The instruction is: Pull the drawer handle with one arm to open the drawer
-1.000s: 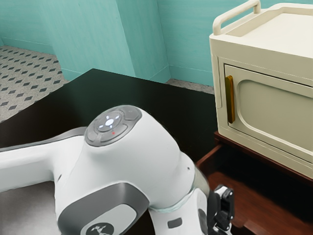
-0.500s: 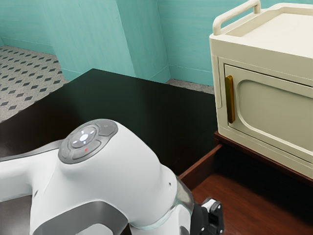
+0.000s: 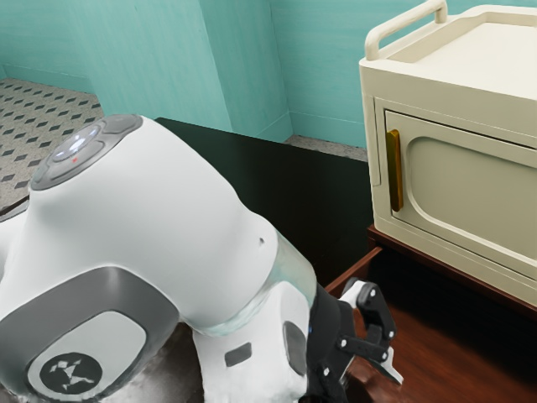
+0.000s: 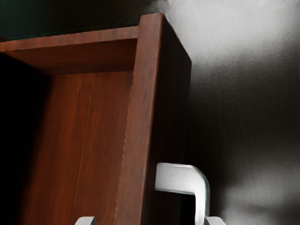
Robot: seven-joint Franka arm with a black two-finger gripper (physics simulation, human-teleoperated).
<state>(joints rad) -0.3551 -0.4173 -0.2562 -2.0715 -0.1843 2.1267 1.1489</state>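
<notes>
Drawer: open, reddish-brown wood, at the lower right of the exterior view, beneath the cream cabinet; the bare inside floor shows, with a side wall and the thick front board in the wrist view.
Handle: pale, bent bar fixed to the outer face of the front board, near one fingertip of the claw.
Claw: open, its two tips well apart in the wrist view, one over the drawer side of the front board, the other at the handle's outer bar; whether that tip touches the bar cannot be told. It sits low, right of centre, in the exterior view.
Arm: white and grey, filling much of the lower left and reaching toward the lower middle.
Cabinet: right side of the frame, upright on a brown wooden edge, door shut, with a gold-brown bar on the door and a rail on top.
Black surface: middle of the frame, behind the arm.
Wall: turquoise, across the top.
Floor: patterned tiles, upper left.
</notes>
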